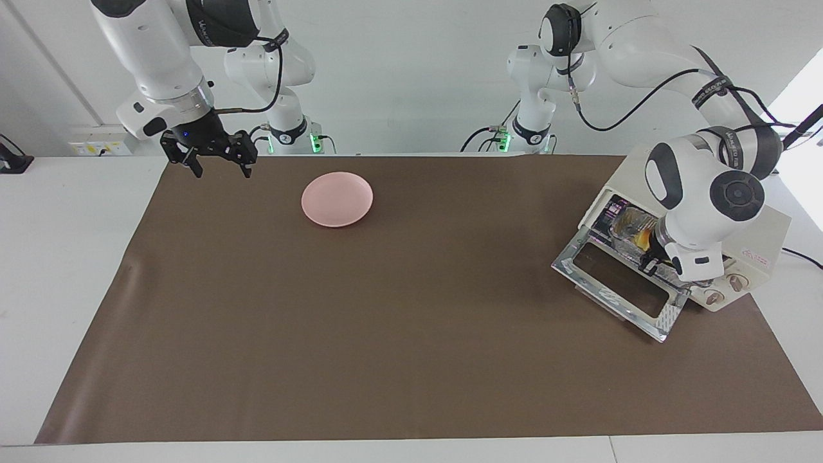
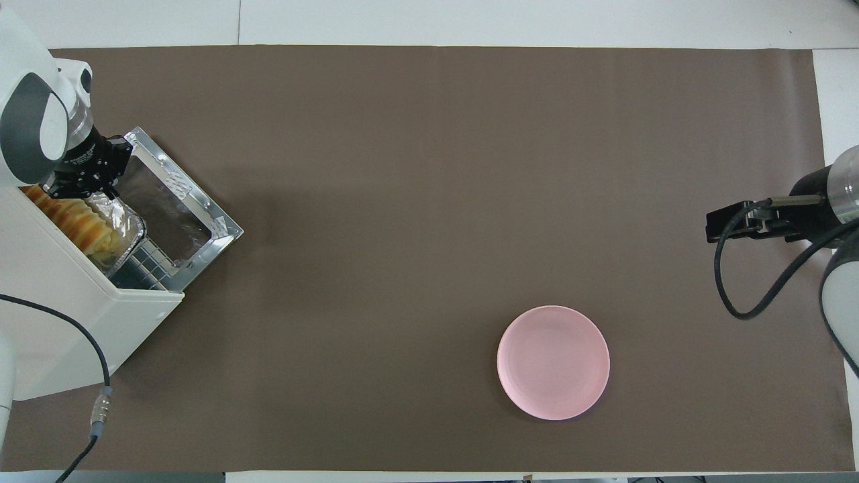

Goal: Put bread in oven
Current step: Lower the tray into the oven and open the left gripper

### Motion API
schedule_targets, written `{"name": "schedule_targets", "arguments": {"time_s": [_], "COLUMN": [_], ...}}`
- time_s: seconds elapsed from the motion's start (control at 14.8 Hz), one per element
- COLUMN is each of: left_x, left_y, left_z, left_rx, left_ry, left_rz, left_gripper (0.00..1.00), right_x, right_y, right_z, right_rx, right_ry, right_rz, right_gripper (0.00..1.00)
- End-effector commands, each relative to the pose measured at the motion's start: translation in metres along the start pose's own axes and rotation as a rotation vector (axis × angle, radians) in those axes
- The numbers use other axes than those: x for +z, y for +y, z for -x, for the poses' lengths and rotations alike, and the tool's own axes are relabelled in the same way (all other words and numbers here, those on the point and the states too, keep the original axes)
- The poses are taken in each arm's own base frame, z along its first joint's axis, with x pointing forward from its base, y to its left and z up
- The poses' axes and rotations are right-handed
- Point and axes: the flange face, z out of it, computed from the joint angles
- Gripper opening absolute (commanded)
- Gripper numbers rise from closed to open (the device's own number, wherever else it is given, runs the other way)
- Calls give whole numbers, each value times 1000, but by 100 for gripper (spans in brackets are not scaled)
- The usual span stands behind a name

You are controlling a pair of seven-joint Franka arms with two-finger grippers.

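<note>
A matt brown sheet (image 1: 386,334) with a smooth, faintly sheeny face covers the white table (image 1: 64,257). The round pink plate (image 1: 337,199) looks smooth with a soft satin gloss. The cream-white boxy oven (image 2: 60,288) has a smooth painted casing, and its drop-down door (image 2: 176,209) has a shiny metal frame around dark glass. A crinkled silver foil tray (image 2: 124,225) holds the ridged yellow-orange bread (image 2: 70,218), whose crust looks lightly glazed.

A plain white wall (image 1: 411,71) runs along the robots' end of the white table (image 1: 64,270), which is largely covered by a smooth brown rectangular mat (image 1: 386,321). A white wall socket panel (image 1: 96,148) sits low on it. Daylight glares from a bright opening (image 1: 800,103) at the left arm's end.
</note>
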Motion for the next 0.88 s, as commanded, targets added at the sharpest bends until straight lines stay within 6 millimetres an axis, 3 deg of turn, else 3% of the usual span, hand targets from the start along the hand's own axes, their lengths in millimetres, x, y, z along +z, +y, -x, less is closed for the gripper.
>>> {"name": "schedule_targets", "arguments": {"time_s": [0.0, 0.74, 0.81], "left_x": [12, 18, 18], "left_y": [-15, -18, -18], "left_z": [15, 16, 16], "left_rx": [12, 18, 20], "left_ry": [9, -4, -4], "left_rz": [-39, -51, -51], "left_gripper": [0, 0, 7], "right_x": [-3, -2, -3], "right_y": [4, 4, 4], "right_z": [2, 2, 2], "right_rx": [-21, -19, -19], "right_ry": [-7, -9, -7], "right_rz": [2, 0, 2], "right_gripper": [100, 100, 100]}}
